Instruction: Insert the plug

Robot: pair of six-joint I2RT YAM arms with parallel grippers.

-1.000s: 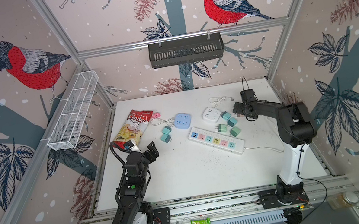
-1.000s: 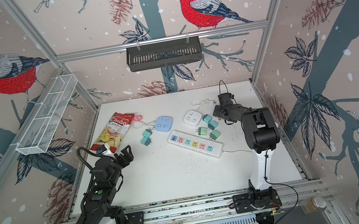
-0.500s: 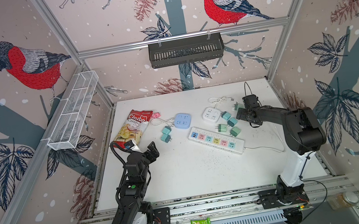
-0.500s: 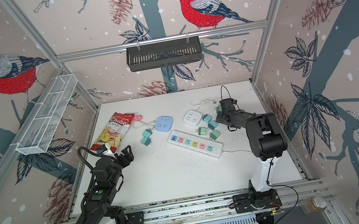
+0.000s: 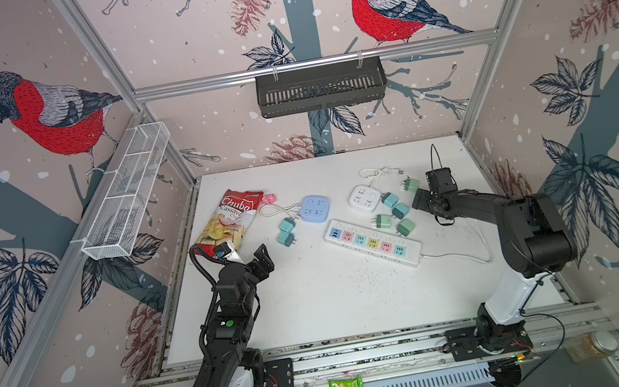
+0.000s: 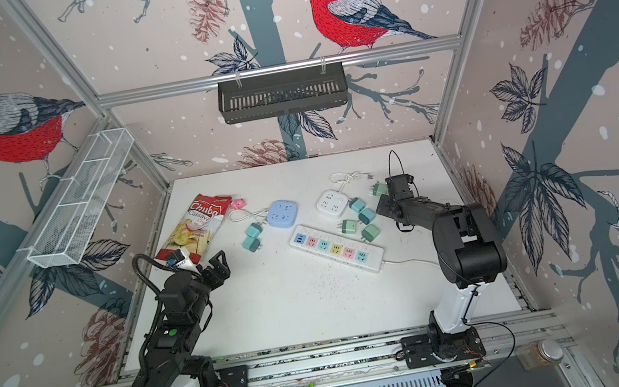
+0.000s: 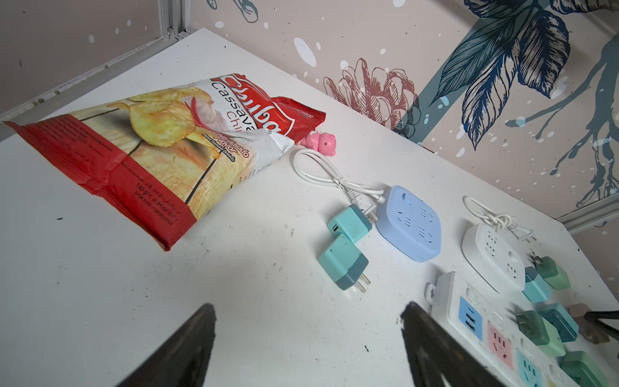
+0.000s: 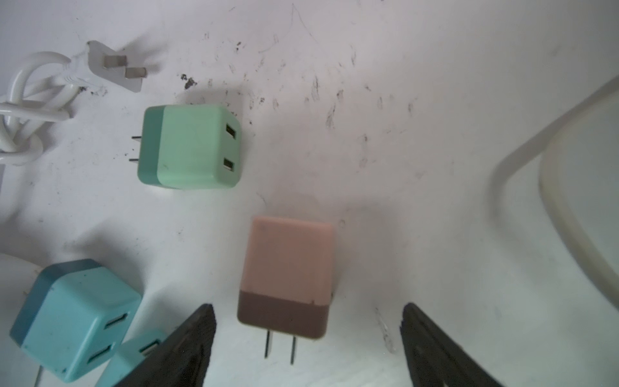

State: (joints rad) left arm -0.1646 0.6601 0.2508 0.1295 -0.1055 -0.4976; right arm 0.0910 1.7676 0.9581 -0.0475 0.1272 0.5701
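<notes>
A plug (image 8: pixel 288 274) with a pink body and a brown end lies flat on the table, its two prongs pointing at my right gripper (image 8: pixel 306 311). That gripper stands open, a finger on each side of the plug's brown end, neither touching it. In both top views the right gripper (image 5: pixel 420 200) (image 6: pixel 383 206) hangs low just behind the white power strip (image 5: pixel 372 241) (image 6: pixel 335 249) with pastel sockets and hides the plug. My left gripper (image 7: pixel 307 306) (image 5: pixel 261 257) is open and empty over bare table left of the strip (image 7: pixel 447 291).
Several green and teal adapters (image 8: pixel 189 147) (image 8: pixel 77 318) (image 5: pixel 393 213) lie around the right gripper. A blue socket cube (image 5: pixel 314 210), a white socket cube (image 5: pixel 364 197) with knotted cord, two teal adapters (image 7: pixel 345 244), a chip bag (image 5: pixel 230 222) and a pink toy (image 5: pixel 269 198) lie behind.
My right arm has drawn back a little, keeping its gripper low over the table beside the adapters, and its jaws have narrowed a little. The left arm has not moved.
</notes>
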